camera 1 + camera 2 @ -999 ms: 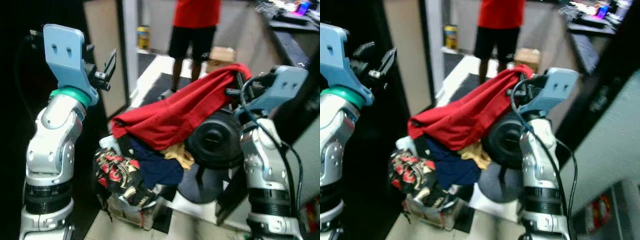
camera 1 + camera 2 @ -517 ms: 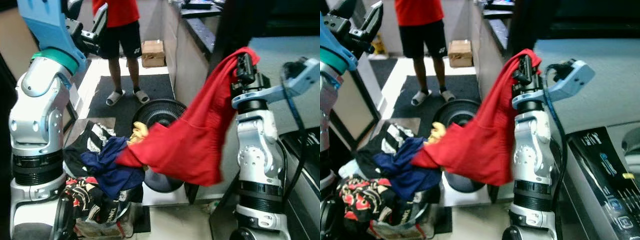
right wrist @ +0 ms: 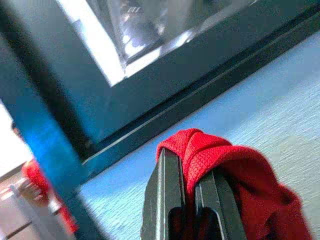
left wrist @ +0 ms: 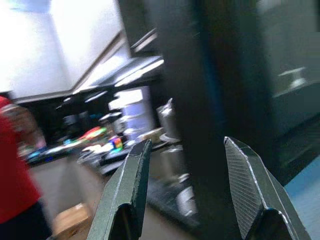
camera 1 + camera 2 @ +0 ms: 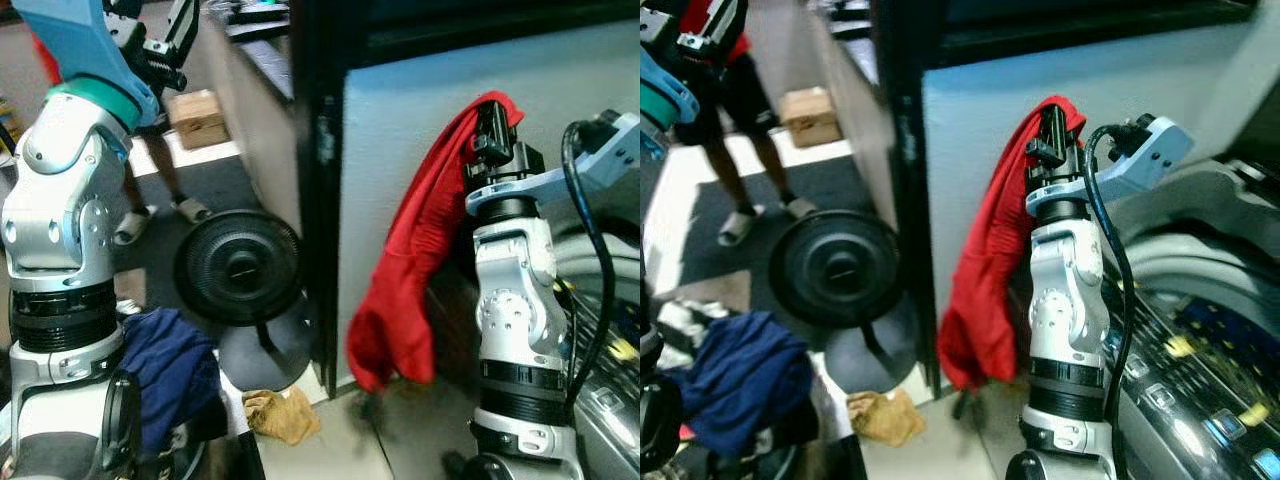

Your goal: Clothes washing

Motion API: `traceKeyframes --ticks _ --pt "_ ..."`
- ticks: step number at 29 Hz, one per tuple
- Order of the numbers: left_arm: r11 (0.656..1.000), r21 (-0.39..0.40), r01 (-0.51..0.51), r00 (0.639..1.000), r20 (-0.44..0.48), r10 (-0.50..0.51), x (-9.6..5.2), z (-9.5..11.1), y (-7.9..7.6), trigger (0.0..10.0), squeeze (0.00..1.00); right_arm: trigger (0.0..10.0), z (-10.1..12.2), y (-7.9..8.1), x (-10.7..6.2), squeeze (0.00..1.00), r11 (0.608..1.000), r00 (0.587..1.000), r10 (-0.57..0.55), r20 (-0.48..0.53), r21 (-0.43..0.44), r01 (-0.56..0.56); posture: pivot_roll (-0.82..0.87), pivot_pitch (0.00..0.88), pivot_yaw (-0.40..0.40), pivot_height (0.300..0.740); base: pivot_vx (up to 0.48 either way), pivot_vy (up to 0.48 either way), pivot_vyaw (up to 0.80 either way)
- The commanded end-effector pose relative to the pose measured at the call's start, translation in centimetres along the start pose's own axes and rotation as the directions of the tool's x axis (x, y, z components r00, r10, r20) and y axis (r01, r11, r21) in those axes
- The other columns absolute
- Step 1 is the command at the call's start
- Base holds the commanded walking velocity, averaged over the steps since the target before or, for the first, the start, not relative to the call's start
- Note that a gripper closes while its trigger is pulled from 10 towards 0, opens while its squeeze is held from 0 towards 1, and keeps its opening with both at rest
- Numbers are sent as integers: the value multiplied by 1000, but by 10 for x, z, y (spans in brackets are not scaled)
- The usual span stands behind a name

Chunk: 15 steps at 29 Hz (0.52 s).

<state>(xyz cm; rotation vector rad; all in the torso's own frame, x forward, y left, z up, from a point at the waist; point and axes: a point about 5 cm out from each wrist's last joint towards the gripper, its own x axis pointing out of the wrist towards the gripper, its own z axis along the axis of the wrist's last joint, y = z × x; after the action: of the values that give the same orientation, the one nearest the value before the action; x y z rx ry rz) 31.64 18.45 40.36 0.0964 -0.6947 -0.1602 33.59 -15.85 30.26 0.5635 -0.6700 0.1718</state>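
A red garment [image 5: 415, 250] hangs from my right gripper [image 5: 490, 110], which is raised at chest height and shut on the cloth's top fold [image 3: 210, 155]. The cloth dangles free along my right arm, in front of a pale blue wall [image 5: 420, 110]. At the lower right lies the washing machine's top with its control panel [image 5: 1200, 370]. My left gripper [image 5: 160, 40] is held high at the upper left, open, with nothing between its fingers [image 4: 127, 190]. A dark blue garment [image 5: 165, 370] lies on the laundry pile at the lower left.
A black round fan [image 5: 238, 268] stands on the floor by a dark door frame [image 5: 315, 180]. A tan cloth [image 5: 280, 415] lies on the floor below it. A person in black shorts and sandals [image 5: 735, 130] stands at the back left, near a cardboard box [image 5: 195, 115].
The camera has swung right: the washing machine has come into view and the laundry pile has slid left. The red garment now hangs clear of the pile, still held by my right gripper.
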Motion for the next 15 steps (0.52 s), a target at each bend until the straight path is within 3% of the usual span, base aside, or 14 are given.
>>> traceKeyframes --ticks 1,15 --pt "1000 6 -11 1000 -1 11 -1 -1 4 10000 0 10000 6 4 3 0 1000 999 22 24 1 -22 111 0 92 740 0 0 -800" --pt "1000 6 -18 1000 -12 18 -4 -5 3 10000 0 10000 9 4 4 0 999 999 32 27 -3 -32 112 0 83 740 0 0 -800"
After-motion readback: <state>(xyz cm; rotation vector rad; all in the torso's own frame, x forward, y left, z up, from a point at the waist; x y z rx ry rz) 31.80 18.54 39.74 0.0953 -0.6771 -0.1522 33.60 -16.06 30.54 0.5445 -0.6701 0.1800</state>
